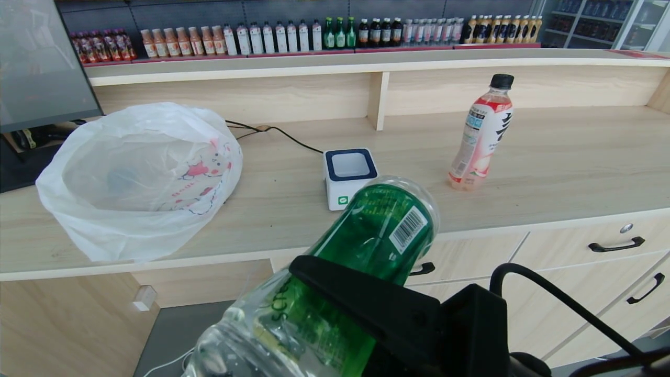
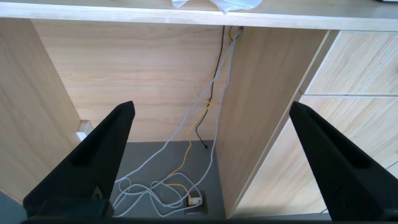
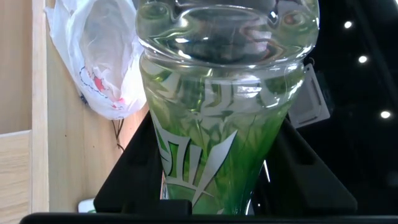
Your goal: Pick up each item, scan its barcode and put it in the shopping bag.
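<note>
You have a wood counter (image 1: 549,173) carrying a white shopping bag (image 1: 138,178) at left, a scanner (image 1: 348,175) with its black cable (image 1: 298,140) mid-counter, and an upright pink bottle (image 1: 481,133) at right.

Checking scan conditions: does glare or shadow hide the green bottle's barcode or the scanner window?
Head view: the barcode on the green bottle is evenly lit, no glare; the scanner window glows pale, no hard shadow. Right wrist view: highlights streak the bottle's clear end.
</note>
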